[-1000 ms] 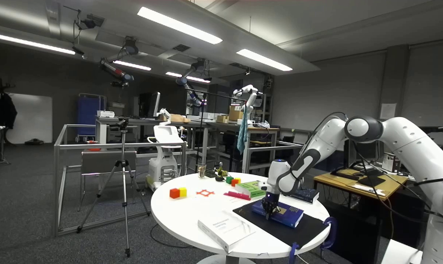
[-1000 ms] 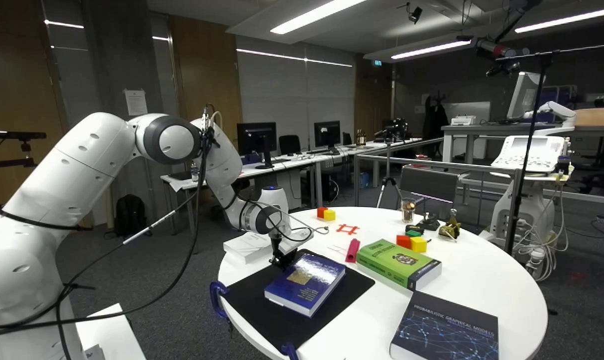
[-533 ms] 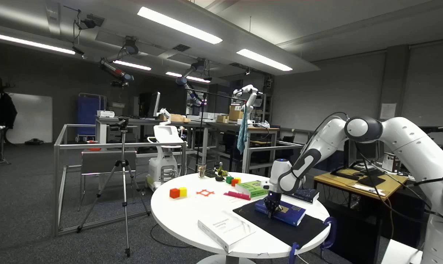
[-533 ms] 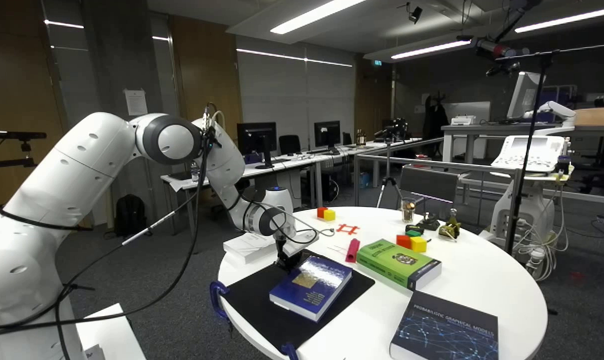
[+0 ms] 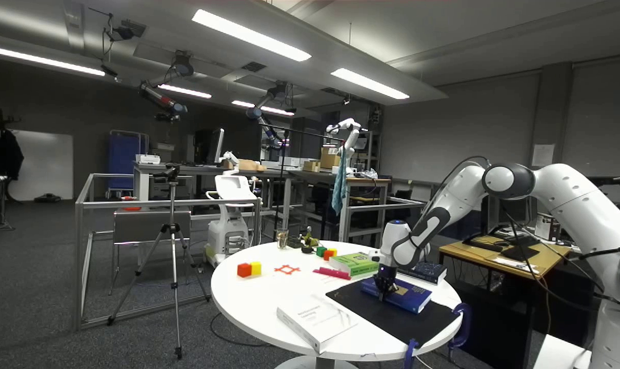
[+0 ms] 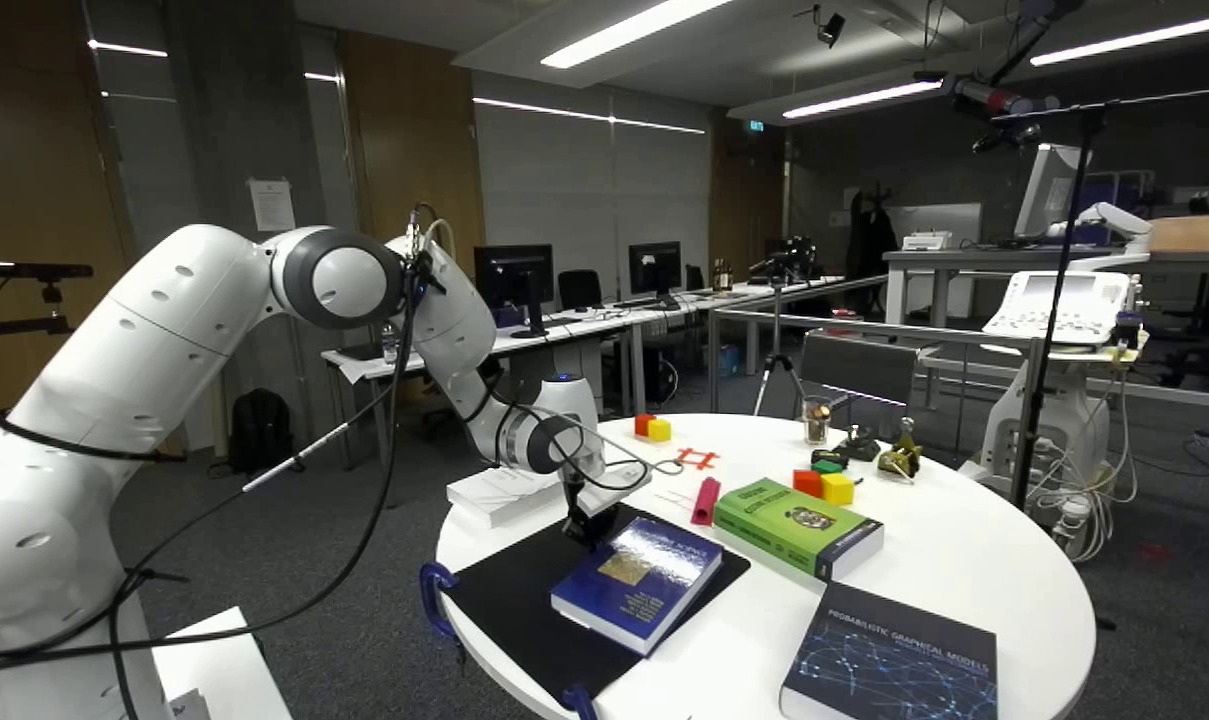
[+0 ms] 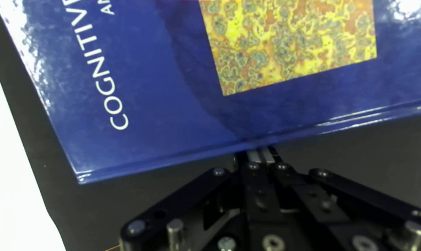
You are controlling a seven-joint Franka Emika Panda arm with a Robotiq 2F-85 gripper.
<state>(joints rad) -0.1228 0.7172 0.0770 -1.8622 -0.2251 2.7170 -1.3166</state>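
Claw (image 7: pixel 260 156) pressed together against blue book (image 7: pixel 196 83), green book (image 6: pixel 794 525) in both exterior views only

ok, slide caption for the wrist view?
Closed fingers at the spine side of a blue book lying on a black mat, its multicolored cover picture partly in frame.

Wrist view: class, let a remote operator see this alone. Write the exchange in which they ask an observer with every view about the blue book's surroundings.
Operator: In my wrist view, the shut jaws stand at the edge of the blue book. What lies off the black mat, on the jaws' side?
Observer: In both exterior views, a white book lies there on the table.
Operator: Is any other book close to the mat?
Observer: Yes, a green book lies close to it.
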